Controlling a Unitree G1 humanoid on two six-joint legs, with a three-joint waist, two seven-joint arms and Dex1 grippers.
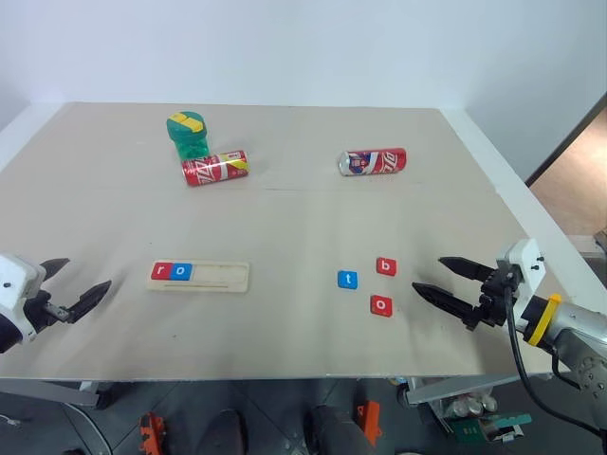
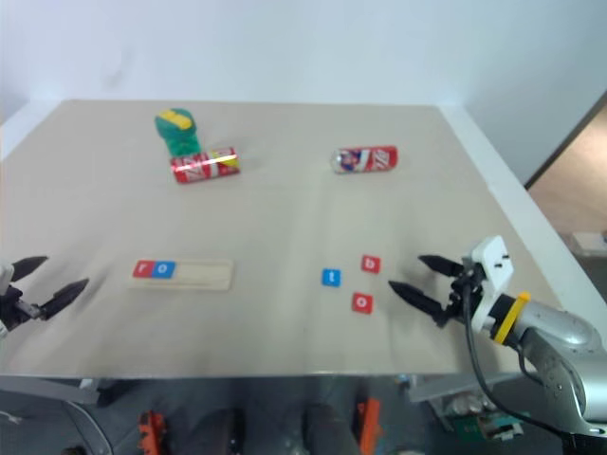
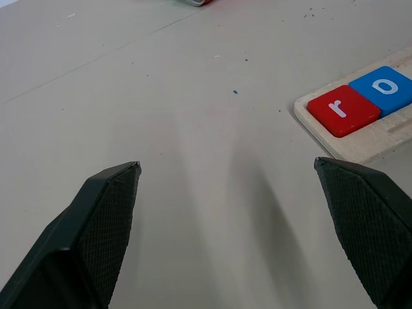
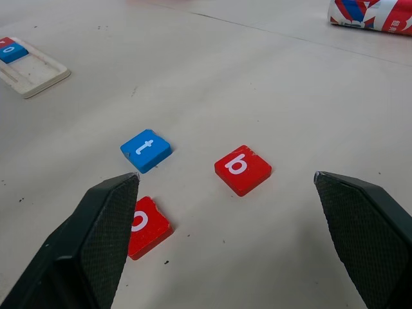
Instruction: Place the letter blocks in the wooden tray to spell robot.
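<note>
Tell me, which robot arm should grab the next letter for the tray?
The right one, probably. The tray already holds r and o, so b comes next. It lies loose just ahead of the open right gripper. The open left gripper sits to the left of the tray.

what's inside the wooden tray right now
The wooden tray holds two letter blocks at its left end: a red r, then a blue o. The remaining groove is bare. Nothing covers it.

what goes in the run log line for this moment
wooden tray: r, o placed | b, t, o loose on table | both jaws open, empty
</note>
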